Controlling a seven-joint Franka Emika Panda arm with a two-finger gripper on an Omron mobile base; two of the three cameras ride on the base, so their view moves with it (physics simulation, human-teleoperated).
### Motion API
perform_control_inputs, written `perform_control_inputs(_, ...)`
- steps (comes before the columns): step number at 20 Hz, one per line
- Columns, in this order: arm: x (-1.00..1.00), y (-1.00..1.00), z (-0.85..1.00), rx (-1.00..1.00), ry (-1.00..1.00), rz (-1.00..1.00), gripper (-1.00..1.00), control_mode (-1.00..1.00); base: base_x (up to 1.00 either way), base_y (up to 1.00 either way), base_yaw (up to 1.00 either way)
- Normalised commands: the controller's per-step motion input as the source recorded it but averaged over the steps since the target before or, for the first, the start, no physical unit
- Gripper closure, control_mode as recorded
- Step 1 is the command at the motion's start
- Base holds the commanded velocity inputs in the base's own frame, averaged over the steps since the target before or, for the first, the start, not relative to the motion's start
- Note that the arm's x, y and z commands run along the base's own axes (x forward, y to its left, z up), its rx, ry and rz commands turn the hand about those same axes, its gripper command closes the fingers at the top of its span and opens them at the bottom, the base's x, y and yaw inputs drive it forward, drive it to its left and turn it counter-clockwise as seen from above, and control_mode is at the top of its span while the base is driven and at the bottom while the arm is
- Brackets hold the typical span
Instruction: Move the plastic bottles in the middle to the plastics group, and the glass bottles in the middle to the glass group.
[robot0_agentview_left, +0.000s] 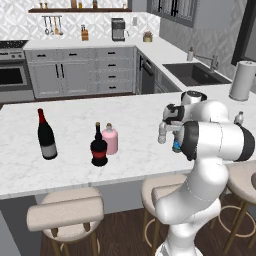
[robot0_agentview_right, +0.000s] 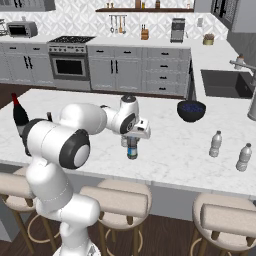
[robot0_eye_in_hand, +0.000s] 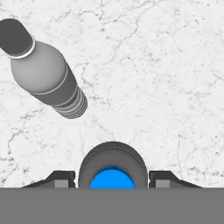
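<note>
End effector (robot0_eye_in_hand: 112, 179): at bottom centre of the hand view, fingers spread either side of the blue-capped dark bottle (robot0_eye_in_hand: 112, 168); contact cannot be told. Clear bottle (robot0_eye_in_hand: 46, 74): upper left, on the marble desk (robot0_eye_in_hand: 166, 78). Pink bottle (robot0_agentview_left: 110, 139): left base view centre, just beside the red-labelled bottle (robot0_agentview_left: 99, 146).

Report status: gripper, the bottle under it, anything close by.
Gripper straddling the blue-capped bottle, fingers either side, closure unclear. Bottle upright on the counter. Clear bottle standing close beside it.
</note>
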Motion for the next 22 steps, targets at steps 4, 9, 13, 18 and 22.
perform_control_inputs(4,-0.01,-0.02,0.09,-0.02,0.00,0.00,1.00,-1.00,0.00,0.00,0.00)
perform_control_inputs(9,-0.35,-0.27,0.39,0.00,0.00,-0.05,1.00,-1.00,0.00,0.00,0.00)
perform_control_inputs(13,-0.56,-0.51,0.29,0.00,0.00,-0.15,1.00,-1.00,0.00,0.00,0.00)
perform_control_inputs(18,-0.49,-0.59,0.16,0.00,0.00,-0.17,1.00,-1.00,0.00,0.00,0.00)
perform_control_inputs(22,-0.26,-0.71,0.06,-0.02,0.00,-0.19,1.00,-1.00,0.00,0.00,0.00)
